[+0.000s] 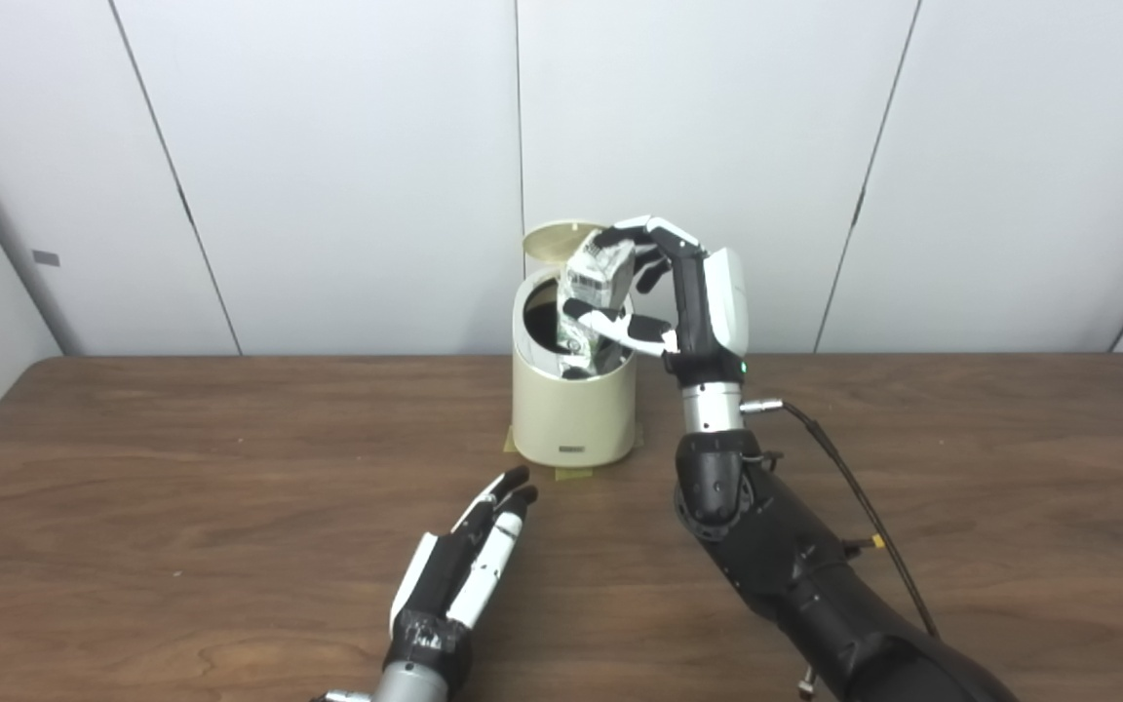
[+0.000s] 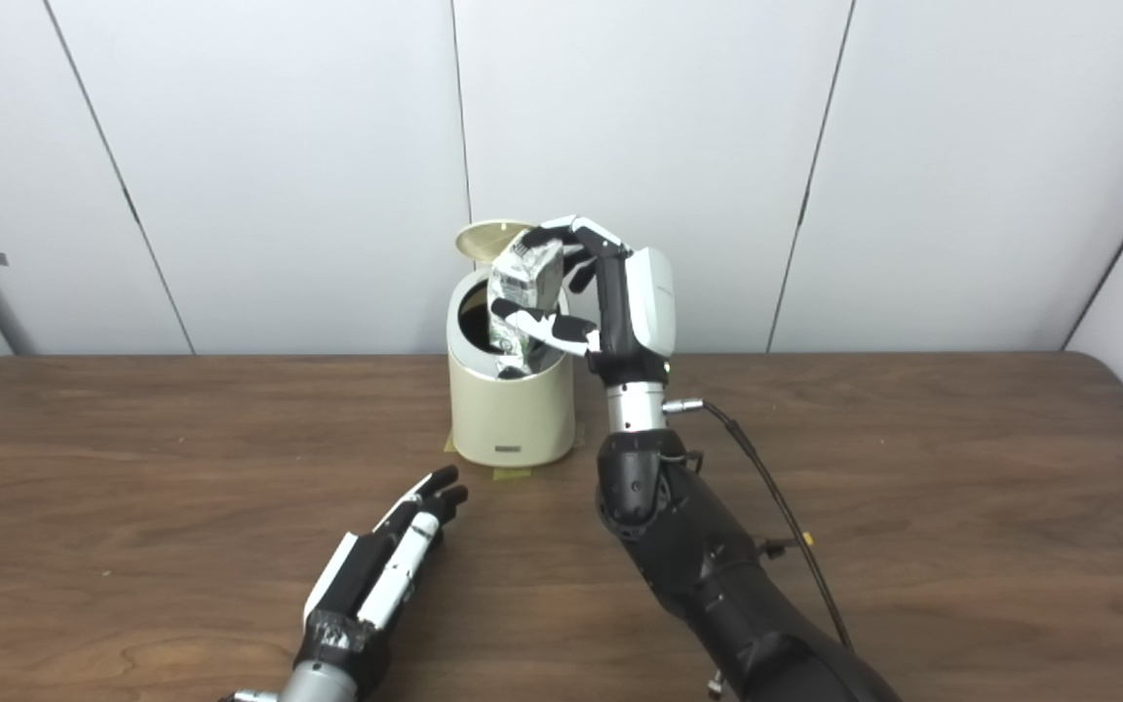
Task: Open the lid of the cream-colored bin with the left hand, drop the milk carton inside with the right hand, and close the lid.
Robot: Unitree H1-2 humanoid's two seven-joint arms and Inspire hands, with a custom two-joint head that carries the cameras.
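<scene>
The cream-colored bin [image 1: 572,409] stands at the back middle of the table, its round lid [image 1: 554,238] tipped up behind the opening. My right hand [image 1: 693,292] is shut on the milk carton [image 1: 597,292], which hangs tilted over the bin's mouth with its lower end inside the rim. My left hand [image 1: 469,565] lies low over the table in front of the bin, fingers stretched out and open, holding nothing and apart from the bin.
The brown wooden table [image 1: 181,487] runs wide on both sides. Yellow tape [image 1: 573,474] marks the bin's foot. A black cable [image 1: 854,497] trails from my right wrist. White wall panels stand close behind the bin.
</scene>
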